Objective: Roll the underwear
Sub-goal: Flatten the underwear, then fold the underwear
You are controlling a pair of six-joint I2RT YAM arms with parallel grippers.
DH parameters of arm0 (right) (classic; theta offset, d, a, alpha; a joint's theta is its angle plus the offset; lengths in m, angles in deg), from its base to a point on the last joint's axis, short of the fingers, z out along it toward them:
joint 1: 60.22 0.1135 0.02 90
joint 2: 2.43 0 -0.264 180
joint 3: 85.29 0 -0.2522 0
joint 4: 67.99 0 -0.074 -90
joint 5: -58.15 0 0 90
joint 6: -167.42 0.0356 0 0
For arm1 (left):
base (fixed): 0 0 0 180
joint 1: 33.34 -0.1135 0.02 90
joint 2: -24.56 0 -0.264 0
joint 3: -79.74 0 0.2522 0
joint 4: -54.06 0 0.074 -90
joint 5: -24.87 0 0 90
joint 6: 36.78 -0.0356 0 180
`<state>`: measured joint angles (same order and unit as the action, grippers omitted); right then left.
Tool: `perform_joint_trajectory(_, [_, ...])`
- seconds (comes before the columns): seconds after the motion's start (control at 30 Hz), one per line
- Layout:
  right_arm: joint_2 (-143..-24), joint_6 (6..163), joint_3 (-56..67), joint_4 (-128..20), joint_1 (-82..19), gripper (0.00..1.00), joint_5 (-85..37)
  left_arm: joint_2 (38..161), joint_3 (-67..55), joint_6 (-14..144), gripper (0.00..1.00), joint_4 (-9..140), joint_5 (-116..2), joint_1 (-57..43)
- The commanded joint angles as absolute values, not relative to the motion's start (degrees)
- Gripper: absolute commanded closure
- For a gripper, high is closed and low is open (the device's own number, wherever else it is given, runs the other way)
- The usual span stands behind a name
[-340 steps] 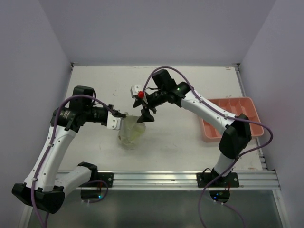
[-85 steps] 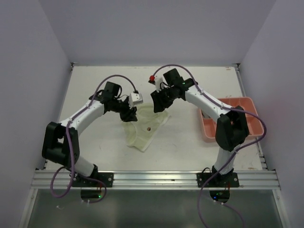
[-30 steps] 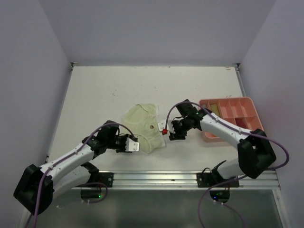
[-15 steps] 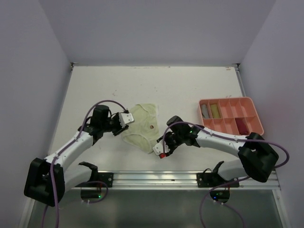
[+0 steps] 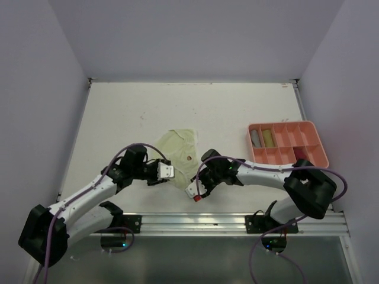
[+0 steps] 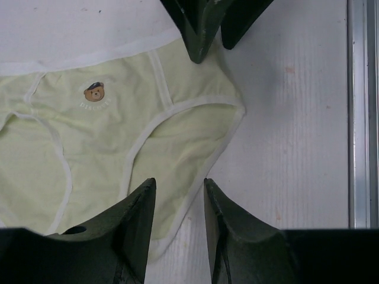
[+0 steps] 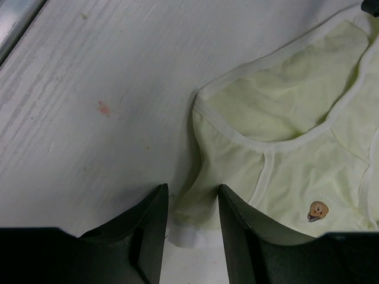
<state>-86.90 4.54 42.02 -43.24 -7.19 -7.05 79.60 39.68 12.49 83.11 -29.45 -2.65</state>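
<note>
**Asker:** What is nearest to you?

**Robot:** The metal rail (image 5: pixel 207 222) at my edge of the table (image 5: pixel 237 112). Just past it, both my claws sit low over the tabletop.

**Asker:** How does your left claw (image 6: pixel 179 186) stand?

**Robot:** It is released. Its two fingers are parted, and the white hem (image 6: pixel 177 109) of a leg opening lies flat on the table between them. I can see bare table in the gap too, so nothing is pinched.

**Asker:** And your right claw (image 7: pixel 192 189)?

**Robot:** Its fingers stand astride the near corner of the cloth. The cloth puckers a little in the gap. I cannot tell whether the pads press it or only flank it.

**Asker:** Where is the garment itself?

**Robot:** The pale yellow-green underwear (image 5: pixel 177 145) is spread flat on the table. Its near edge lies between my two claws and the rest runs away from me. The left claw (image 5: pixel 167 171) is at its near left side, and the right claw (image 5: pixel 192 188) is at its near right corner. A small bear patch (image 6: pixel 93 92) faces up, on the right half.

**Asker:** Anything farther off?

**Robot:** To the right, well apart from the cloth, sits the salmon-pink tray (image 5: pixel 284 123). A grey piece (image 5: pixel 254 138) and an olive-tan piece (image 5: pixel 267 138) lie side by side in its far left compartments.
</note>
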Motion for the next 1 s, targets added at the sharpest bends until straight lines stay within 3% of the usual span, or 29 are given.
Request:
perform_joint_trajectory(0.0, [-87.9, 5.2, 42.1, -46.2, -7.1, 0.56, -8.3, 81.0, 39.9, 8.0, 0.58, 83.2, -30.5, -0.7])
perform_joint_trajectory(0.23, [-88.4, 5.5, 40.0, -45.5, -6.2, 0.54, -7.7, 83.6, 40.3, 11.7, 0.58, 79.5, -34.4, -0.4])
perform_joint_trajectory(0.43, [-90.5, 6.6, 40.2, -46.5, -5.3, 0.64, -7.8, 84.8, 38.5, 17.7, 0.6, 79.1, -32.8, -6.3])
perform_joint_trajectory(0.53, [-91.2, 7.6, 40.3, -46.8, -5.3, 0.87, -8.2, 84.9, 37.0, 17.9, 0.58, 79.9, -31.9, -12.1])
perform_joint_trajectory(0.57, [-90.8, 8.2, 40.0, -46.3, -5.2, 1.0, -8.1, 84.8, 36.5, 17.2, 0.58, 81.1, -31.7, -13.3])
perform_joint_trajectory(0.97, [-83.2, 24.2, 27.8, -25.1, -5.3, 1.0, 3.1, 79.1, 33.2, 9.6, 0.53, 91.4, -28.1, -19.0])
